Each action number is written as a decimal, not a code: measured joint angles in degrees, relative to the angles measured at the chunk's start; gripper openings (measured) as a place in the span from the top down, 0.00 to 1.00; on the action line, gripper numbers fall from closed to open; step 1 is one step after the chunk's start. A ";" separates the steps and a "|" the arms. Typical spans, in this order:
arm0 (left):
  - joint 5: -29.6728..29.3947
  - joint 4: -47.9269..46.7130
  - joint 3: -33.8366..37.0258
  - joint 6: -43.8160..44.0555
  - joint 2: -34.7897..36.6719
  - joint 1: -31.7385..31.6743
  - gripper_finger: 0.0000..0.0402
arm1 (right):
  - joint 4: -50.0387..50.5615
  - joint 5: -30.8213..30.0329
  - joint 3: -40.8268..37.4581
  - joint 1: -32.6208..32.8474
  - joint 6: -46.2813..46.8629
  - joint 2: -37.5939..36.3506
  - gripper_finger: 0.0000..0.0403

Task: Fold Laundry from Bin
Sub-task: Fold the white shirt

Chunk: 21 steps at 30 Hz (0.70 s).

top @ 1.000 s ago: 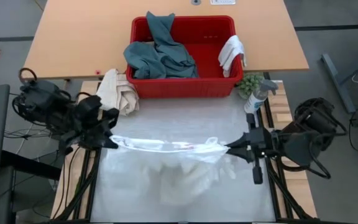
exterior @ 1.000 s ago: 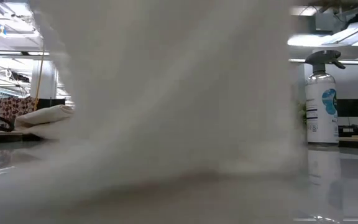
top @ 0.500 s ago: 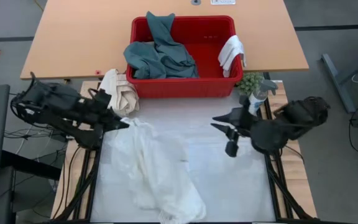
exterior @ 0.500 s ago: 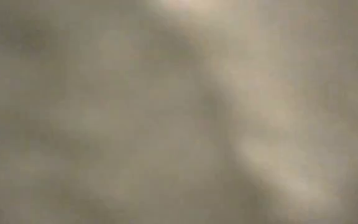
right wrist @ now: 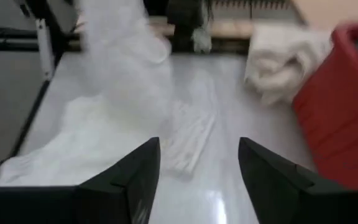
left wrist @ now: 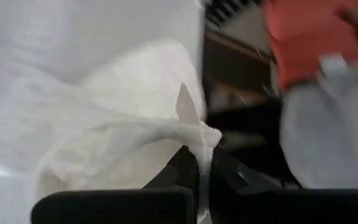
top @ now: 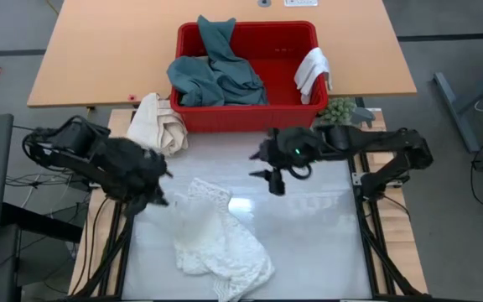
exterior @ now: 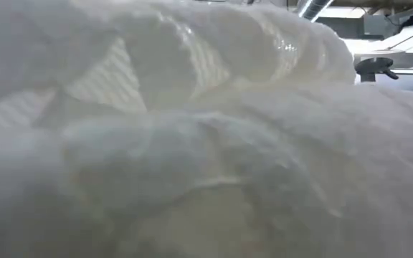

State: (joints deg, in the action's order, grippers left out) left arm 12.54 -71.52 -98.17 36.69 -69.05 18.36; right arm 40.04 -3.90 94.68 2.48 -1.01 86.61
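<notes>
White towel [top: 218, 239] lies crumpled on the table's [top: 325, 243] left-centre, one corner lifted and pinched in the left gripper [top: 159, 195] at the table's left edge. Right gripper [top: 268, 165] hangs fingers wide, holding nothing, over bare tabletop just before the bin [top: 250, 116]. Right half of the table is open. Teal garment [top: 215, 71] and small white cloth [top: 312, 70] sit in the bin. Cream bundle [top: 159, 122] touches the bin's left corner. Spray bottle [exterior: 376, 69] at far right.

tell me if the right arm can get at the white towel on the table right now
Probably yes: the right gripper hangs open just beside the white towel, with bare table between them; only the left gripper pinches one corner.
</notes>
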 joint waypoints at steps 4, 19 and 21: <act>3.31 -0.74 0.00 0.09 -1.62 4.79 1.00 | -10.38 7.40 -5.28 -6.20 -6.07 0.14 0.38; 5.07 -18.55 -2.34 -15.17 -12.69 7.88 1.00 | -25.58 33.64 -1.73 -9.84 -15.08 20.29 0.38; 3.70 -17.95 -2.44 -17.60 -13.78 7.44 1.00 | -26.56 34.77 0.66 -8.96 -16.32 23.10 0.38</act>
State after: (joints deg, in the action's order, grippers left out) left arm 16.23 -89.47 -100.61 19.09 -82.83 25.80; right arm 13.48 30.87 95.34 -6.48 -17.34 109.70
